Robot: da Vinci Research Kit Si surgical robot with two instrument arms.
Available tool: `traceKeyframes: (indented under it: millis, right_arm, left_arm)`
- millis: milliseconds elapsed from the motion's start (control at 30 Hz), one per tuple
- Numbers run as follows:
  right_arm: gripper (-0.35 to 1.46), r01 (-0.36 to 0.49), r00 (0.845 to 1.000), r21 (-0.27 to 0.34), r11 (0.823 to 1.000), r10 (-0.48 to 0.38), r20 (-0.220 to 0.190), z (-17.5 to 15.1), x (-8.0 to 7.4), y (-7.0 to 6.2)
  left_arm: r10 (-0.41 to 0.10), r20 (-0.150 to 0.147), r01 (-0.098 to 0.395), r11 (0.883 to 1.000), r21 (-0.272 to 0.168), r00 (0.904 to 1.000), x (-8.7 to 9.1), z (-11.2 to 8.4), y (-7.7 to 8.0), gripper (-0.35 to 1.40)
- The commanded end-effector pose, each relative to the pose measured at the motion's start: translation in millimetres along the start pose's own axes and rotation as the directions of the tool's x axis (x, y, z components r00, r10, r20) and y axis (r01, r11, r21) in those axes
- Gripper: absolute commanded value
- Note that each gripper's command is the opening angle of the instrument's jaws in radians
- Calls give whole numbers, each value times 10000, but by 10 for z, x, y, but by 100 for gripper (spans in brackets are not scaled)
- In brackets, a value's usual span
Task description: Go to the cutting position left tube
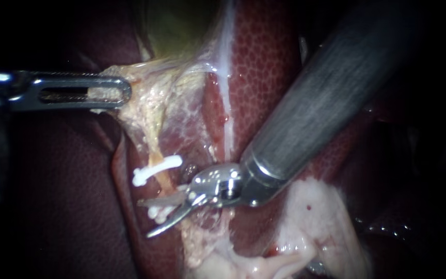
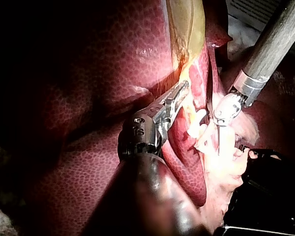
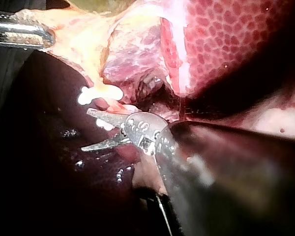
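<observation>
Basically it all turns on where the spread blades sit vs the 2 clips on the left tube point(image 1: 165, 182). Tube = thin orange strand, leftmost one in the endoscope view. Its long axis runs steeply down from the stretched pale tissue point(image 1: 145, 103) under the gallbladder point(image 1: 176, 26), w/ liver point(image 1: 264, 62) behind. One white piece, the upper clip point(image 1: 157, 169), sits across it; the lower clip point(image 1: 159, 212) is just below, w/ a short bare stretch of tube between the 2. From upper right comes the right instrument point(image 1: 144, 219), whose claw = 2 blades, spread, nothing pinched. Blades point toward the view's left, so approx crosswise to the tube axis, which looks like a usable angle for a cut. Upper blade lies across the tube just under the upper clip and the other blade sits below the lower clip, so the lower clip looks to be inside the gap. Depth is hard to tell; the right wrist view shows the same layout. From the left, the left instrument point(image 1: 122, 93) has its claw pressed together on the pale tissue, pinching it taut, well apart from the clips. Judgement: the right instrument is far nearer and almost placed. The bare stretch lies just above the gap's middle, so the next move prob needs a small shift up along the tube, so the blades bracket only the part between the clips.
</observation>
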Motion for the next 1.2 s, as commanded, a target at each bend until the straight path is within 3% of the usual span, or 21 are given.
traceKeyframes:
  millis: [33,300,467,1200]
  right_arm:
    - [127,0,10000,-55,10000,0,-34,-5,0,-3]
    - [128,-329,9989,-752,9966,302,-367,-61,7,-21]
    - [127,-536,9975,-1117,9923,480,-516,-79,14,-23]
    - [135,-548,9973,-1539,9866,466,-563,-41,8,16]
  left_arm:
    - [0,0,0,10000,5,10000,0,0,0,-35]
    - [-1,-1,1,10000,6,10000,0,0,0,-35]
    - [-1,-1,1,10000,5,10000,0,0,0,-35]
    - [-4,-1,4,10000,3,10000,-1,-1,-1,-35]
